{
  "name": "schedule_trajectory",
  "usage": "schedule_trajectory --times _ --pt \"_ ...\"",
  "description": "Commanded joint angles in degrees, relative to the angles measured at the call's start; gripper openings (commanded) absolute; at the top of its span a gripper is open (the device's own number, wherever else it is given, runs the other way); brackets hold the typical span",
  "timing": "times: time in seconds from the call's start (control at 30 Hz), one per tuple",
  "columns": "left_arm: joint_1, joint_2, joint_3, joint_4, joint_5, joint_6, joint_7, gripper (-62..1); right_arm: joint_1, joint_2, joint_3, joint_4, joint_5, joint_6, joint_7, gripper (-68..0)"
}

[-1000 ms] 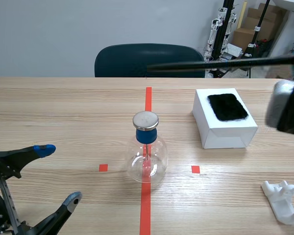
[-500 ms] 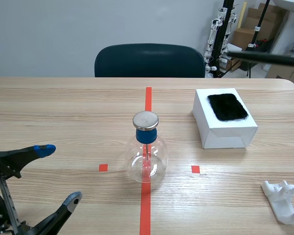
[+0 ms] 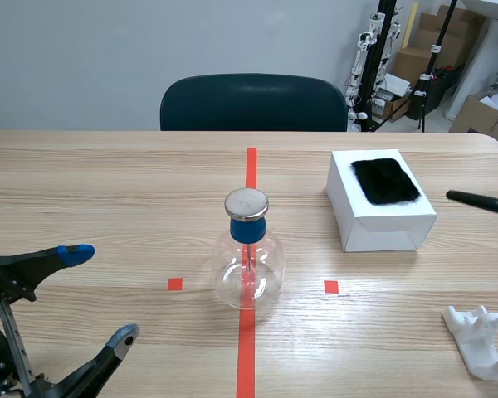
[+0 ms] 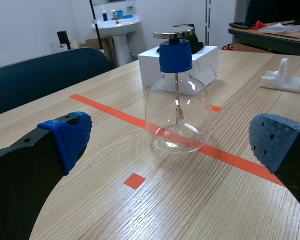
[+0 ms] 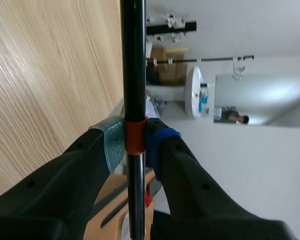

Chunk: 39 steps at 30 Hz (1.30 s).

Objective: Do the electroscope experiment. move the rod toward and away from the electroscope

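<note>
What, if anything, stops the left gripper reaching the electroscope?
Probably nothing: the left gripper is open, and only table lies between it and the electroscope. The rod is off to the right.

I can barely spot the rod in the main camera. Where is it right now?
The rod pokes in at the scene view's right edge, just right of the white box, far from the electroscope; the right gripper clamps it.

The electroscope [image 3: 249, 253] is a clear round glass flask with a blue stopper, a flat metal disc on top and a thin stem hanging inside. It stands upright mid-counter [image 3: 108, 182]. The rod [image 3: 480, 201] is slim and black with an orange-red band, pinched between the right fingers [image 5: 109, 144]. Its tip is well apart from the flask.
</note>
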Motion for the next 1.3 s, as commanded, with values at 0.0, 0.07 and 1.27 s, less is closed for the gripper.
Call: schedule_trajectory --times 0.0,0.07,1.27 --pt "-0.2 -0.1 -0.1 0.3 -0.4 0.1 -0.8 1.4 0.2 -0.2 0.7 0.4 0.7 -1.0 0.7 -67.1" --pt "-0.2 -0.1 -0.1 0.3 -0.4 0.1 -0.8 1.4 0.0 -0.8 0.7 -0.2 -0.4 -1.4 1.4 -67.1" --pt "-0.2 -0.1 -0.1 0.3 -0.4 0.1 -0.8 1.4 -4.1 -7.3 0.7 -0.9 -5.3 -2.8 8.8 -67.0"
